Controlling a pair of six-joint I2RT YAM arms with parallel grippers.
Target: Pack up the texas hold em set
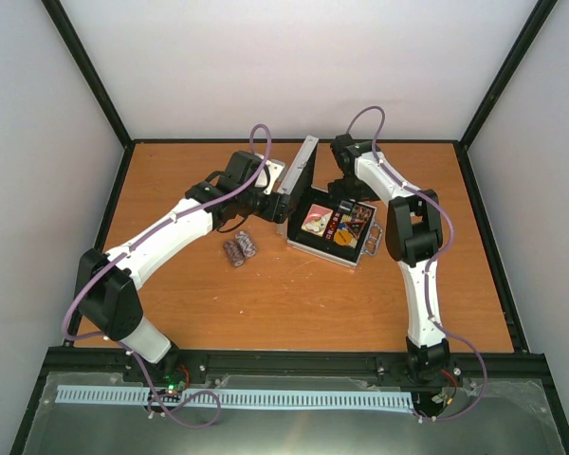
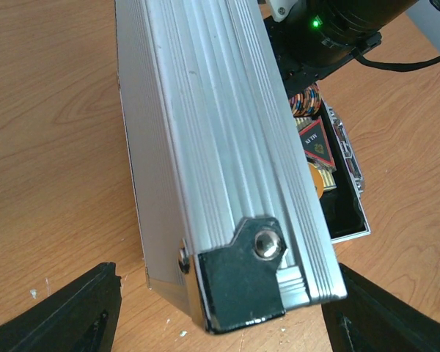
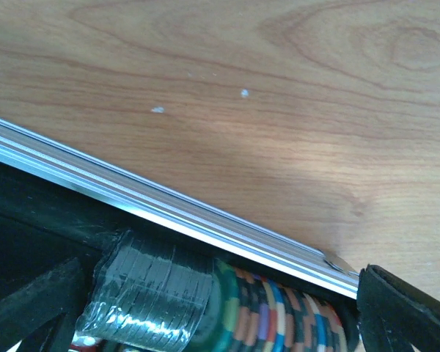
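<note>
Left arm: reached from the near-left base across the table toward the centre, elbow low, wrist level with the raised lid.
Left gripper: set astride the lid's black-capped corner; its fingers are held apart, one on each side. Bare wood is seen between the left finger and the lid, but contact on the right side cannot be told.
Right arm: raised from the near-right base, bent sharply at the elbow and folded back toward the left, wrist over the far end of the case.
Right gripper: pointed down at the far rim, with its fingers spread wide and chip stacks between them.
Case: one, silver with black lining, placed at the table's centre; the base lies flat and the lid stands near upright at its left side.
Chip stacks in case: two are seen from the right wrist, end to end along the far rim, one grey-black and one multicoloured.
Chip stacks on table: two, lying side by side on the wood, near and to the left of the case.
Triangle: one, dark with red edge, inside the base.
Orange disc: one, just beside the triangle, partly hidden by the lid.
Arms counted: two.
</note>
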